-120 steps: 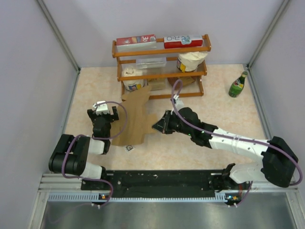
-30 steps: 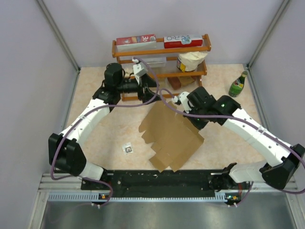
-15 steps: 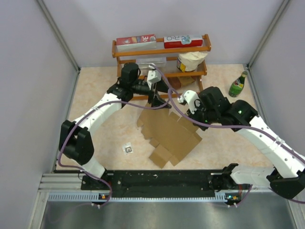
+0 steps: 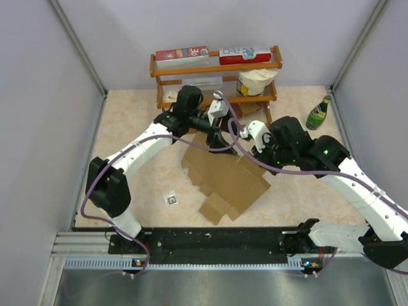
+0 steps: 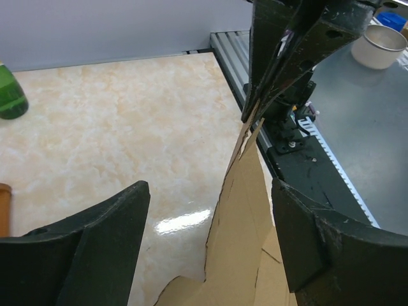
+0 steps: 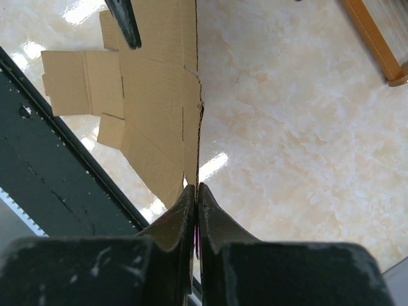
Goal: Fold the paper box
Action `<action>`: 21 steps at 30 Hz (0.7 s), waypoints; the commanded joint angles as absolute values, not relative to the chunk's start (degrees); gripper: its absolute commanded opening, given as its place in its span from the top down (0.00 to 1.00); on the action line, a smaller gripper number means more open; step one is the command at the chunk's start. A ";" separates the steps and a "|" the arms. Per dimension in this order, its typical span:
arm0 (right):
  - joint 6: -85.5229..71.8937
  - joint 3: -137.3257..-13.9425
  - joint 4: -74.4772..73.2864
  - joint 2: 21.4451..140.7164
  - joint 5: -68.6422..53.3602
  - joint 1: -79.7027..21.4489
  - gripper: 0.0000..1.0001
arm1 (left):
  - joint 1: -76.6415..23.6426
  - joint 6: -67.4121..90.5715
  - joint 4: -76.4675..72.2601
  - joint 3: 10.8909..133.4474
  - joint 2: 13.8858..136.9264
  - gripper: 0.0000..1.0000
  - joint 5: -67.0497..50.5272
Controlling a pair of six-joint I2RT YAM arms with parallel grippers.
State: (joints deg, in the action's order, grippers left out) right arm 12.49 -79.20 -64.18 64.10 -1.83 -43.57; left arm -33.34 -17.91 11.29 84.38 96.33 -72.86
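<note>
The paper box (image 4: 224, 180) is an unfolded brown die-cut sheet, held tilted over the middle of the table with its near flaps low. My right gripper (image 4: 256, 153) is shut on the sheet's right edge; in the right wrist view the jaws (image 6: 196, 189) pinch the sheet (image 6: 156, 95) edge-on. My left gripper (image 4: 215, 138) is open at the sheet's far edge by the shelf. In the left wrist view its fingers (image 5: 108, 223) stand wide apart, with the sheet (image 5: 245, 242) rising between them and touching neither. The right gripper (image 5: 280, 64) shows there on the far tip.
A wooden shelf (image 4: 217, 83) with red-and-white cartons, tubs and a brown block stands at the back, close behind my left gripper. A green bottle (image 4: 318, 113) stands at the back right. A small tag (image 4: 172, 199) lies front left. The black rail (image 4: 217, 239) runs along the front.
My left arm swung from the near left to the back and then slid right along the sheet's far edge. My right gripper kept hold; the sheet was raised and turned, then sank a little.
</note>
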 commanded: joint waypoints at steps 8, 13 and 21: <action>12.92 -79.19 -60.29 62.14 -2.55 -43.24 1.00 | -38.23 -19.07 13.80 87.97 98.87 0.28 -74.71; 12.83 -78.84 -60.20 61.96 -2.81 -43.16 1.00 | -40.07 -18.81 13.89 89.64 100.11 0.33 -73.04; 12.83 -78.40 -59.68 61.53 -2.46 -43.24 1.00 | -41.48 -18.46 14.59 91.84 101.78 0.44 -71.54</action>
State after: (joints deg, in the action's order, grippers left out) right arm 12.43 -78.41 -62.00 62.57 -2.26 -43.57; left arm -40.53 -18.15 14.33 89.17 101.21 -72.10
